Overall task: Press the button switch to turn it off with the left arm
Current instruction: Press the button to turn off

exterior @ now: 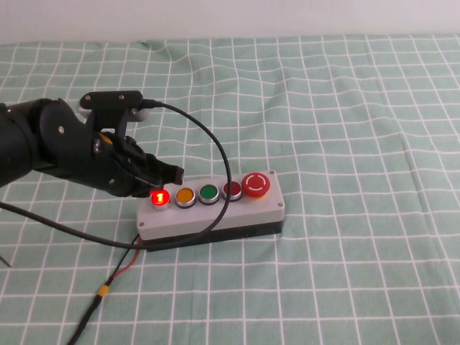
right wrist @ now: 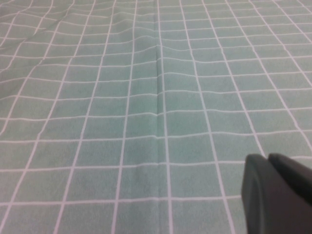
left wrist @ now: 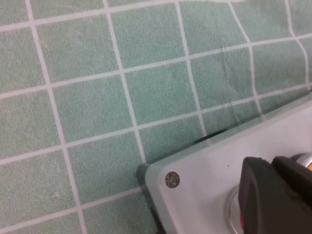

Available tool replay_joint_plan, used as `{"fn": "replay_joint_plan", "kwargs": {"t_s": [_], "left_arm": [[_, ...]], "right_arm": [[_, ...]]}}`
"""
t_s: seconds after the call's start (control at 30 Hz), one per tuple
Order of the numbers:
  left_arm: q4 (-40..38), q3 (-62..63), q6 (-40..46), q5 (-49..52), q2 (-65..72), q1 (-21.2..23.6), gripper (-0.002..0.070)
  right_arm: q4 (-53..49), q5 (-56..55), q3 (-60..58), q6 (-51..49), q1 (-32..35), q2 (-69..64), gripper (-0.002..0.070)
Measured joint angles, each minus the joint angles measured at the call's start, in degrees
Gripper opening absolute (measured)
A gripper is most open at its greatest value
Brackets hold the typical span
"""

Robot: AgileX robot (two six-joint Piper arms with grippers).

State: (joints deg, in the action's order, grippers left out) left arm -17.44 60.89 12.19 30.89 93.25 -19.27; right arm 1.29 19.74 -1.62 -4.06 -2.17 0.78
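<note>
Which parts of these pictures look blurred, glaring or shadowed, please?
High view: the lit button switch glows; light is soft, with shadow under the grey box. Left wrist view: the shut left pincer is blurred over the box. Right wrist view: the shut right pincer is blurred above sharp cloth.

The left pincer (exterior: 172, 175) hangs just over the button switch (exterior: 159, 198), at the left end of the button box (exterior: 215, 215). To the right of the pincer, four more buttons (exterior: 208, 193) sit in a row on the box. The box lies on the surface (exterior: 345, 129). A cable (exterior: 215, 154) loops over the box. The right pincer (right wrist: 275, 195) hangs over bare surface.
</note>
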Motion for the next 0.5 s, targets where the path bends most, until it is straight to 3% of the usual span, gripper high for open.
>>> {"fn": "replay_joint_plan", "kwargs": {"t_s": [0.5], "left_arm": [[1.27, -0.08, 0.09, 2.48, -5.73, 0.0, -0.0002]], "right_arm": [[0.0, 0.0, 0.0, 0.0, 0.0, 0.0, -0.0017]]}}
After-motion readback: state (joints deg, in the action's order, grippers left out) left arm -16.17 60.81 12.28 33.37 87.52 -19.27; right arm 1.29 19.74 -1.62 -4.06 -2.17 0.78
